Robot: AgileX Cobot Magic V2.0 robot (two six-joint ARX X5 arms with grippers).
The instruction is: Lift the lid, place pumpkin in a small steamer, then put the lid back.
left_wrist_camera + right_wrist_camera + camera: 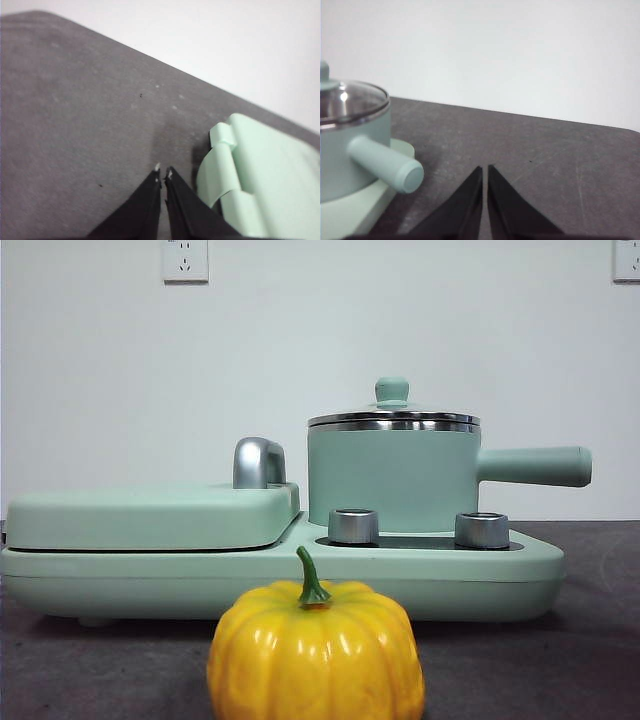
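The yellow-orange pumpkin with a green stem sits on the dark table at the front, close to the camera. Behind it the small steamer stands on the right half of a mint-green appliance base, its long handle pointing right. The glass lid with a mint knob rests on the pot. In the right wrist view the steamer and lid lie off to one side of my right gripper, which is shut and empty. My left gripper is shut above bare table beside the griddle cover.
A flat mint-green griddle cover with a steel hinge handle takes the left half of the base. Two metal knobs stand in front of the pot. A white wall rises behind the grey table.
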